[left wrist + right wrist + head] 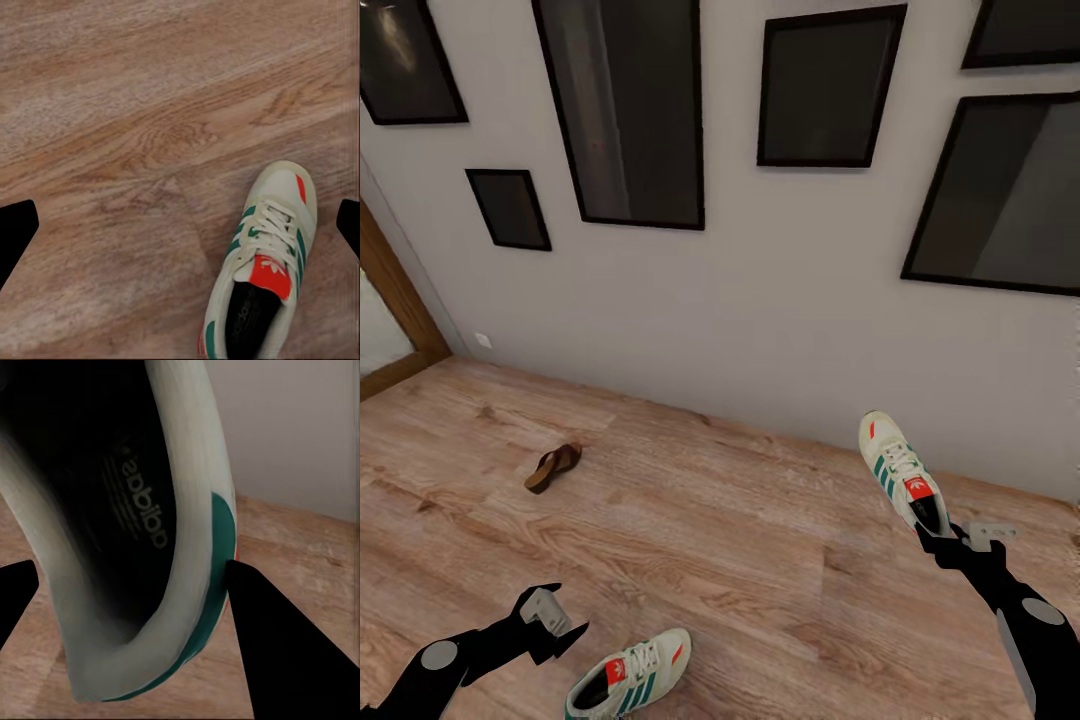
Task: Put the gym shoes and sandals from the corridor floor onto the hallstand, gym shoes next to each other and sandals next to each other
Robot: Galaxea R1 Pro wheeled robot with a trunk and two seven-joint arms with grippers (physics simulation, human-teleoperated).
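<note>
My right gripper (938, 540) is shut on the heel of one cream gym shoe (898, 468), which hangs toe-up above the corridor floor (740, 520) close to the wall. Up close, the right gripper (131, 568) has a dark finger (277, 652) pressed against the outside of the shoe's heel (187, 585). The other gym shoe (630, 675) lies on the planks just right of my open left gripper (555, 625). The left gripper (187, 217) hovers above the floor beside that shoe (262, 262). One brown sandal (553, 467) lies farther left. The hallstand is out of view.
A grey wall (760, 300) with several dark picture frames (625, 110) runs along the far side. A wooden door frame (395, 290) stands at the left, with a small white socket (482, 340) beside it.
</note>
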